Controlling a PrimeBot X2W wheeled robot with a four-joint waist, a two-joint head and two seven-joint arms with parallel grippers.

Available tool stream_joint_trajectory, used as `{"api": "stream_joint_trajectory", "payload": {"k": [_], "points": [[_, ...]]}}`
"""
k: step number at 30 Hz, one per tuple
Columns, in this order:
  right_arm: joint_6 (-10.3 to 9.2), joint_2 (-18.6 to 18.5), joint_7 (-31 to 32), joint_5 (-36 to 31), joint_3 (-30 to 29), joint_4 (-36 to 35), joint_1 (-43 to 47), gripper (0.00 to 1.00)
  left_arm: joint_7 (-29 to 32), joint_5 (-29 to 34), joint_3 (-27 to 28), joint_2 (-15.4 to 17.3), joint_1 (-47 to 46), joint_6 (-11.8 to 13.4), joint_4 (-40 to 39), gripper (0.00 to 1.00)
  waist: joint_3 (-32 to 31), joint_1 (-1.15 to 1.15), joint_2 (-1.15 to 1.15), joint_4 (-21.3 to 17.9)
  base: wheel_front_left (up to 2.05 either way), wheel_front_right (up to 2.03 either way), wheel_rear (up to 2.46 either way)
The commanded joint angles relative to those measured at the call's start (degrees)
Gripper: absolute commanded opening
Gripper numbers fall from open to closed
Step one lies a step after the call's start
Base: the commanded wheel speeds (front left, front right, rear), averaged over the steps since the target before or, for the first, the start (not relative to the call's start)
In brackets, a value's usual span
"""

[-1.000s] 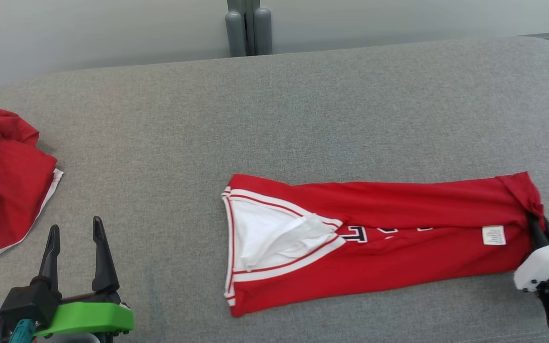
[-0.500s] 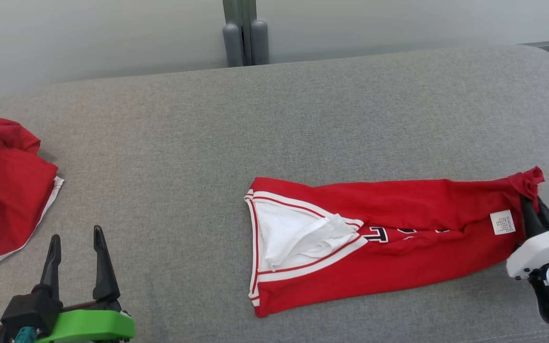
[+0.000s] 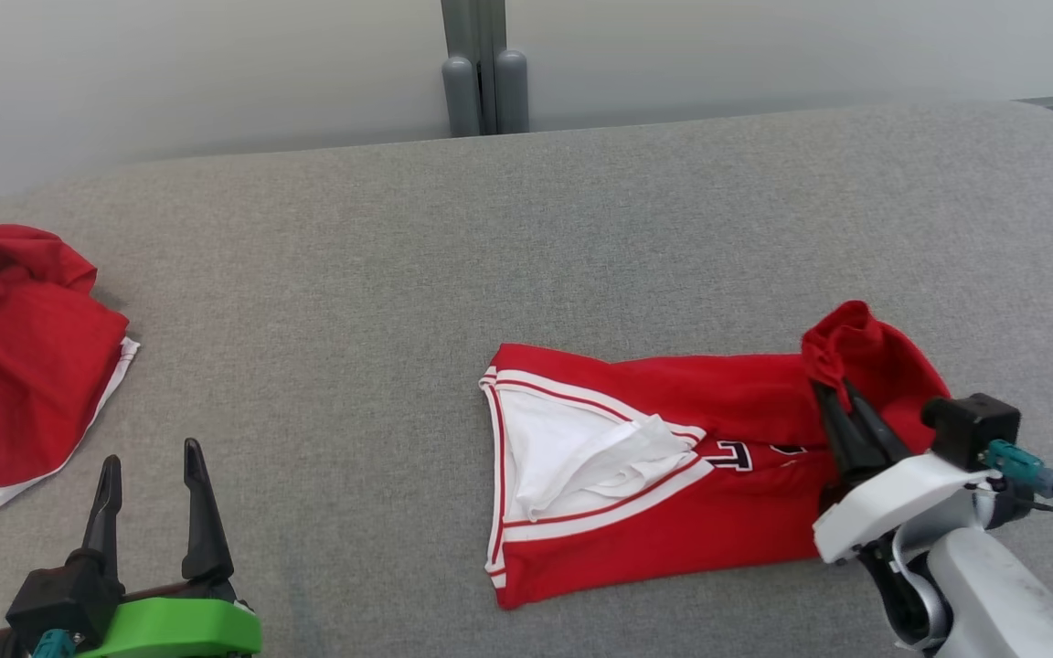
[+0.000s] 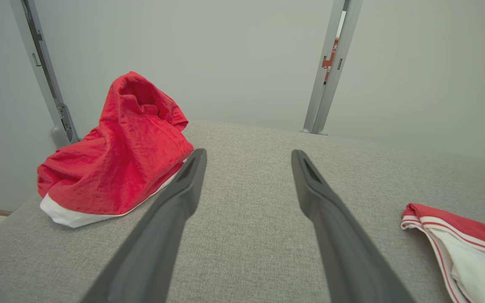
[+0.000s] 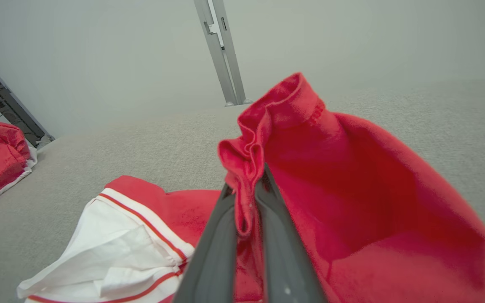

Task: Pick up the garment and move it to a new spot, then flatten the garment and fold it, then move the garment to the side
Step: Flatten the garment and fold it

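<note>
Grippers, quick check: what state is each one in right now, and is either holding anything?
Left gripper: open, holding nothing.
Right gripper: closed on a bunched end of the red jersey, raised off the surface.

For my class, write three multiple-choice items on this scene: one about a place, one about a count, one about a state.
1. In the head view, where on the grey cushion does the crumpled red garment lie?
A. far left
B. centre
C. far right

2. How many red garments lie on the cushion?
A. one
B. two
C. three

3. What is the right gripper doing?
A. standing open and empty
B. shut on nothing
C. shut on a lifted end of the red jersey

Key:
1 A, since it sits at the cushion's left edge.
2 B, since there is the crumpled one and the jersey.
3 C, since the right wrist view shows red cloth pinched between the two fingers.
</note>
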Motion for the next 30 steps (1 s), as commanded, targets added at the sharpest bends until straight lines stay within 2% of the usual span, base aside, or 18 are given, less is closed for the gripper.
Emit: {"api": "stream_joint_trajectory", "payload": {"k": [1, 15, 24, 26, 30], "points": [[-0.09, 0.7, 0.0, -0.2, 1.4, -0.8, -0.7, 0.0, 0.0, -0.1, 0.0, 0.1, 0.8, 0.3, 0.1, 1.0, 0.0, 0.0, 0.0, 0.3, 0.0, 0.0, 0.0], [-0.08, 9.2, 0.9, 1.0, 16.4, 0.6, -6.8, 0.0, 0.0, -0.5, -1.5, 0.1, -1.0, 0.2, 1.1, 1.0, 1.0, 0.0, 0.0, 3.1, 0.0, 0.0, 0.0], [-0.08, 12.1, 0.5, 2.9, 21.0, 5.9, -9.7, 0.0, 0.0, -1.0, -2.7, 0.1, -1.8, 0.4, 1.8, 1.0, 1.5, 0.0, 0.0, 4.9, 0.0, 0.0, 0.0], [-0.08, 12.3, 0.3, 2.9, 21.5, 6.8, -10.3, 1.0, 0.0, -1.1, -2.9, 0.1, -1.8, 0.5, 1.9, 1.0, 1.5, 0.0, 0.0, 5.1, 0.0, 0.0, 0.0], [-0.08, 12.5, -0.1, 3.1, 21.7, 7.1, -11.1, 1.0, 0.0, -1.3, -2.7, 0.1, -1.6, 0.6, 2.2, 1.0, 1.3, 0.0, 0.0, 4.9, 0.0, 0.0, 0.0]]}}
